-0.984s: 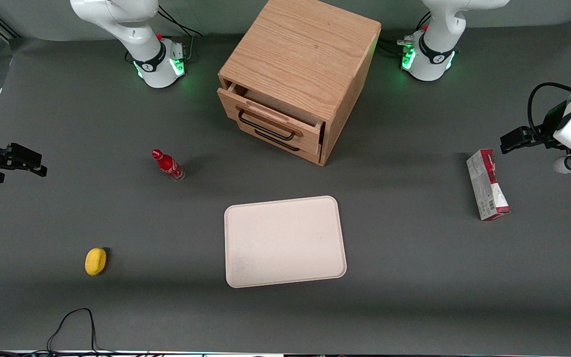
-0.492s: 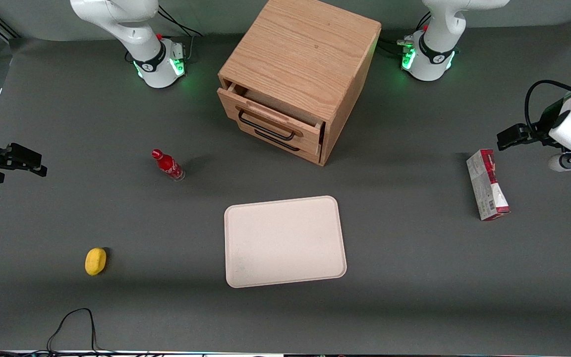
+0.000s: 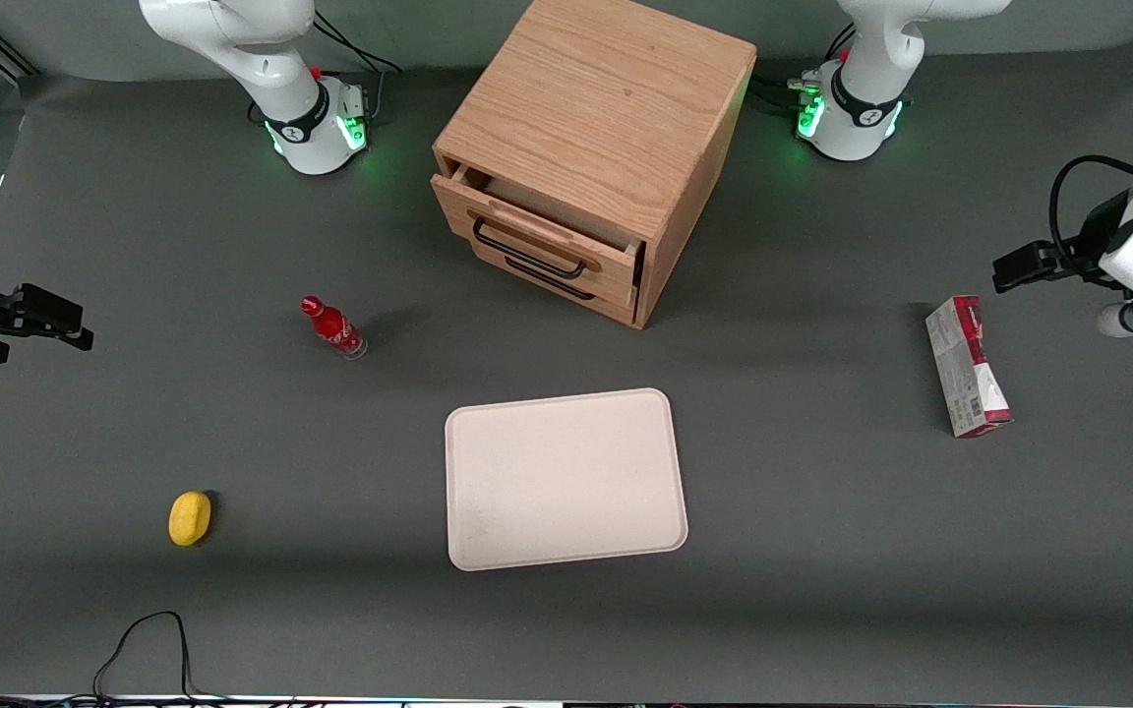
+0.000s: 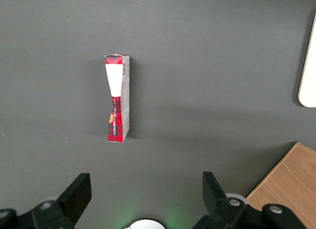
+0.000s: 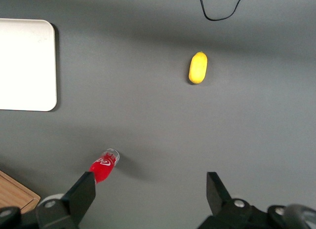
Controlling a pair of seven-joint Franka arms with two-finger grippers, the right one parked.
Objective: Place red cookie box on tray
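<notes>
**Wide claw poised above the cookie box**

The gripper hangs up off the table at the working arm's end, fingers spread wide with nothing between them. It holds high above the red cookie box, a touch farther from the front camera, not touching it. The box lies flat on the grey table, long and slim, white end and red printed end both showing in the wrist view. Well apart, toward the table's middle, sits the tray, bare. Farther from the front camera than the tray stands the wooden drawer cabinet, top drawer slightly open.
</notes>
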